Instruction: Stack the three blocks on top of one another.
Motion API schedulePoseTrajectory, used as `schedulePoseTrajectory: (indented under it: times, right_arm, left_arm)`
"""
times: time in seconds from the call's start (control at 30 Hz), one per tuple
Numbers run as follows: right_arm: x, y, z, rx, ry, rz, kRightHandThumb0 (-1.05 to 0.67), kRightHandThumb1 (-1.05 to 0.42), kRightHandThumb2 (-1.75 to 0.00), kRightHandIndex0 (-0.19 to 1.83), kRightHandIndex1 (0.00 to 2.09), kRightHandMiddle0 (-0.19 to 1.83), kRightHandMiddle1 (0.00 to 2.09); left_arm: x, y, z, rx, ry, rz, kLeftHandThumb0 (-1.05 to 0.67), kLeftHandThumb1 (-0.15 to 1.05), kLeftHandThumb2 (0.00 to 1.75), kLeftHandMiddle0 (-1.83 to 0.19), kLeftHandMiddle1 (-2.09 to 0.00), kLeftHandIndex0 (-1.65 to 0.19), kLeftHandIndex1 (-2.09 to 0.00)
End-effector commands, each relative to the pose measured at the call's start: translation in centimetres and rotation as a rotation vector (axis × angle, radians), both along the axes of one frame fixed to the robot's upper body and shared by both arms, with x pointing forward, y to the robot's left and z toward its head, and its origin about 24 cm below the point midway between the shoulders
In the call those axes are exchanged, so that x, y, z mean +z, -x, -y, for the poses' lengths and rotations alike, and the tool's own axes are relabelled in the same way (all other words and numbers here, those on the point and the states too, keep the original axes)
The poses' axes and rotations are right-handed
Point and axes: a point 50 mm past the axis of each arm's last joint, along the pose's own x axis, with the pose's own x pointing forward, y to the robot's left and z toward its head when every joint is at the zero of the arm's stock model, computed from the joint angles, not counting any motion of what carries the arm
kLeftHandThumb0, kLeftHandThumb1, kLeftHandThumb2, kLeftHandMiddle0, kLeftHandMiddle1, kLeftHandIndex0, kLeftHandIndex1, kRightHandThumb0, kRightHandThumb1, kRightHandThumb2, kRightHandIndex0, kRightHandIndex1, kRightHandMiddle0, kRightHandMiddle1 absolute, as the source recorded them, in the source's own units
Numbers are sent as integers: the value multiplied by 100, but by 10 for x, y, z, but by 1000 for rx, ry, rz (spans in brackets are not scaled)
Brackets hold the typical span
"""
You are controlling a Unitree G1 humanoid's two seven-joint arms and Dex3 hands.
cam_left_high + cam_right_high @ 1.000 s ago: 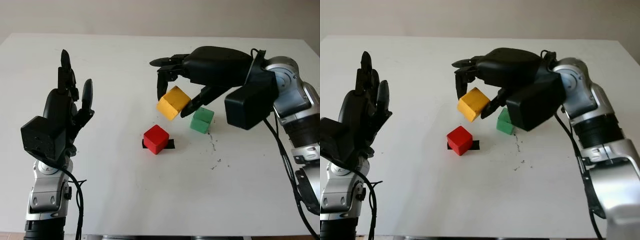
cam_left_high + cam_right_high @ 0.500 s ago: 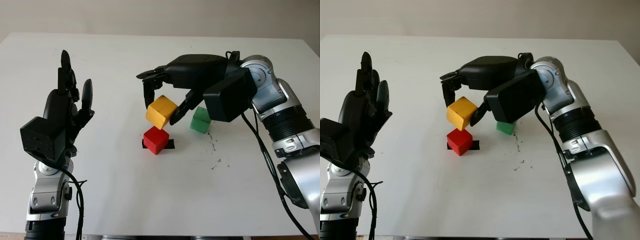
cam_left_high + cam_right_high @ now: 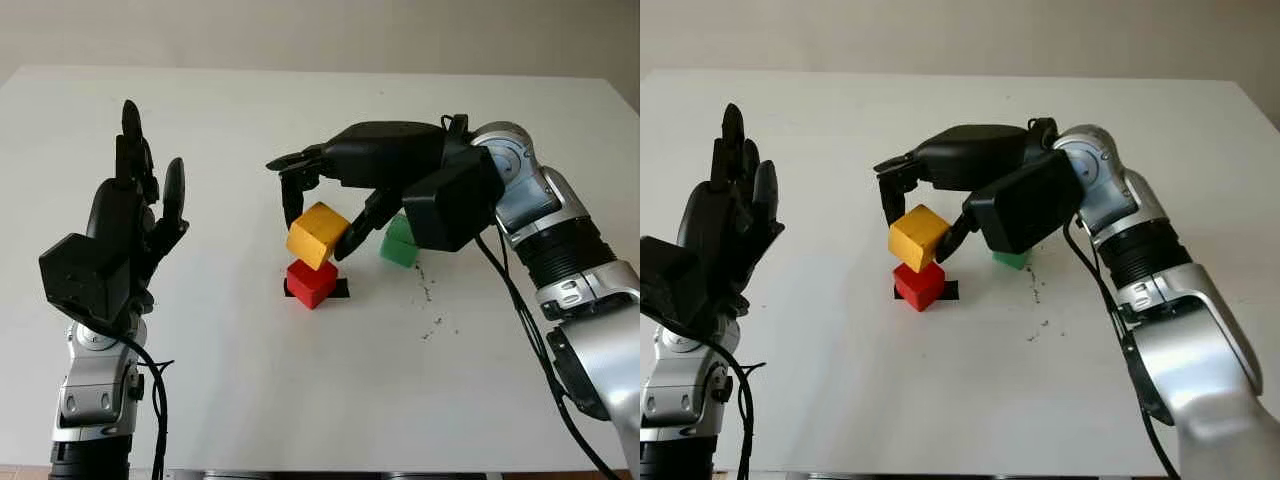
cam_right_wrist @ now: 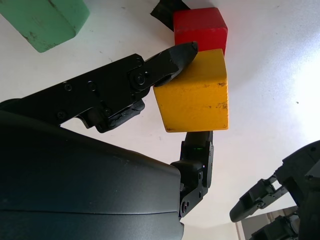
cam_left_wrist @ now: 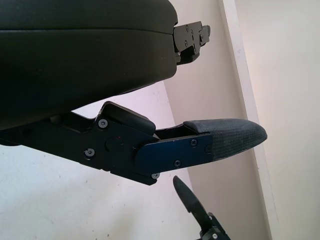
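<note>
My right hand (image 3: 318, 222) is shut on a yellow block (image 3: 316, 235), tilted and held just above a red block (image 3: 311, 283) that sits on a black mark in the middle of the table. In the right wrist view the yellow block (image 4: 192, 98) is pinched between black fingers (image 4: 165, 62), with the red block (image 4: 200, 29) right beyond it. A green block (image 3: 398, 243) stands on the table behind the hand, to the right of the red one. My left hand (image 3: 125, 230) is raised at the left, open and apart from the blocks.
The white table (image 3: 300, 400) has small dark specks (image 3: 430, 300) to the right of the red block. Its far edge meets a pale wall.
My right hand has carried the yellow block left and down, from beside the green block to just over the red block. The left hand has not moved.
</note>
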Motion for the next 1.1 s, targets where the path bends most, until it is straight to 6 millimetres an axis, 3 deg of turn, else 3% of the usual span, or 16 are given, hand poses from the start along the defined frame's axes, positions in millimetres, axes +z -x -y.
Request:
schedulePoseTrajectory:
  times: [0.0, 0.77, 1.07]
  right_arm:
    - [-1, 0, 0, 1, -1, -12, -47, -95, -6, 13, 5, 38, 154]
    - [-22, 1, -7, -4, 16, -22, -42, -91, -5, 15, 6, 45, 135]
    - [-22, 1, -10, -24, 0, -23, -42, -91, -5, 15, 6, 44, 141]
  left_arm:
    - [2, 3, -1, -3, -1, 12, -85, 105, 61, 19, 0, 19, -3]
    - [1, 4, 0, 4, -10, 10, -85, 105, 62, 19, 0, 19, -3]
    - [1, 4, 0, 7, -7, 10, -84, 105, 62, 19, 0, 19, -3]
